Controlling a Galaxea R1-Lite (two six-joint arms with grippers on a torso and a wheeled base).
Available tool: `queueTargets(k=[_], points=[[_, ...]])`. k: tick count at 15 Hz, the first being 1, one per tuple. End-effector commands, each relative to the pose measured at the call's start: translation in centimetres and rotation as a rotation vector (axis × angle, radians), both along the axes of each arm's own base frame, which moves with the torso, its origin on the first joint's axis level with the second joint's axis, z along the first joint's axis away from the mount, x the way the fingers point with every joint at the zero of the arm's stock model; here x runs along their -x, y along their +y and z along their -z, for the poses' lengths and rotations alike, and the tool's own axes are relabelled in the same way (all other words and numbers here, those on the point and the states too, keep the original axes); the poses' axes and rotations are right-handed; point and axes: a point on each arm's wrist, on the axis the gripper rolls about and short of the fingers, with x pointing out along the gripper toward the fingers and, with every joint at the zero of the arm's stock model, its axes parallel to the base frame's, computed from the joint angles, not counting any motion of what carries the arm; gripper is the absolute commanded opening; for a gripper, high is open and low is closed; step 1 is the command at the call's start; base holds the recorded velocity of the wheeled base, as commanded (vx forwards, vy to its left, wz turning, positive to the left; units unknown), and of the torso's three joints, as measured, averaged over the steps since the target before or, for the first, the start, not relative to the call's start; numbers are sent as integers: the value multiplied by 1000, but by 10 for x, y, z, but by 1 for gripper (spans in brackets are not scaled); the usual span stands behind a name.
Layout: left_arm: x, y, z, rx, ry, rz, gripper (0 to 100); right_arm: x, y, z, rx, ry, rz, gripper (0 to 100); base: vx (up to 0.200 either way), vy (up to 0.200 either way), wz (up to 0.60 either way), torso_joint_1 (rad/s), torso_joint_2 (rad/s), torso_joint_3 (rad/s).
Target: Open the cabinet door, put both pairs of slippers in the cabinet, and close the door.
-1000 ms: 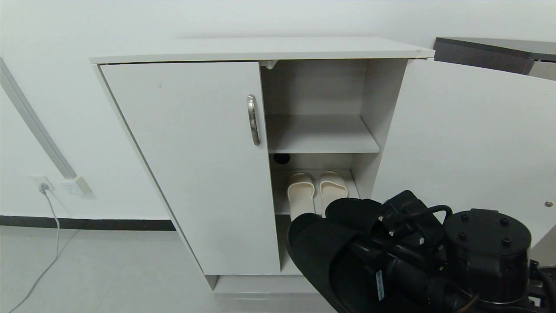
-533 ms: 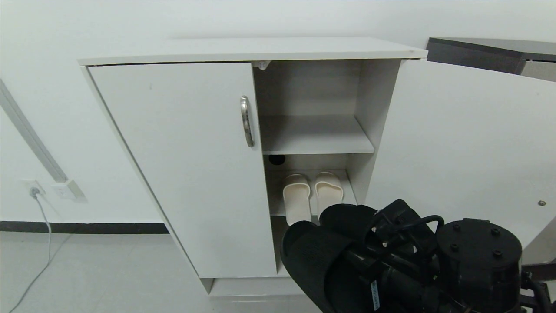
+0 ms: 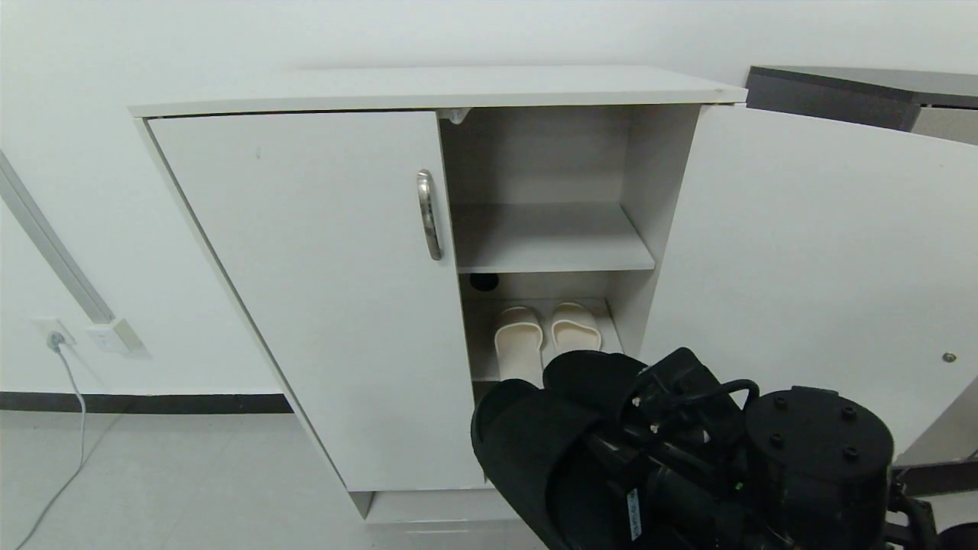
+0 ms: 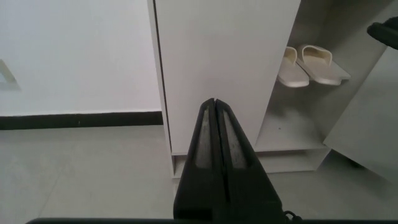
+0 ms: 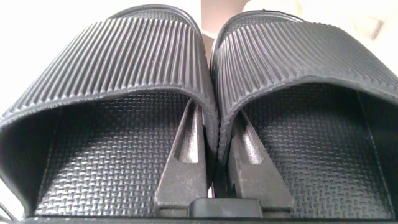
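The right gripper point(image 5: 214, 134), jaws clamped on the black slippers point(image 3: 535, 451), hangs before the cabinet point(image 3: 428, 88), at five o'clock from the cream slippers point(image 3: 546, 340) on a lower shelf. The right door point(image 3: 810, 252) stands wide open at three o'clock. The left gripper point(image 4: 214, 109) has its jaws together, empty.

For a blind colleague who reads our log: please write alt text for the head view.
The right gripper holds a pair of black slippers before a white cabinet whose right door stands open. Inside, a cream pair of slippers lies on the second shelf down; the left door is shut.
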Motion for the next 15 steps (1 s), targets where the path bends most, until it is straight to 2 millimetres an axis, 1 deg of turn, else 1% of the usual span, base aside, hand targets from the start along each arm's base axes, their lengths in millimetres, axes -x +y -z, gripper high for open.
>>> queueTargets(k=[1,5,7,9,11,15], points=[[0,0,0,1,1,-1,0,-8,16,9,36,13,43,0,0,0,0,0,0,0],[0,0,0,1,1,-1,0,-25,43,16,58,-18,176,0,0,0,0,0,0,0],[0,0,0,1,1,-1,0,-34,56,15,55,-18,251,0,0,0,0,0,0,0],[0,0,0,1,1,-1,0,-37,65,5,58,-7,333,0,0,0,0,0,0,0],[0,0,0,1,1,-1,0,-39,72,-8,46,-27,378,0,0,0,0,0,0,0],[0,0,0,1,1,-1,0,-47,82,-45,18,-47,413,0,0,0,0,0,0,0]])
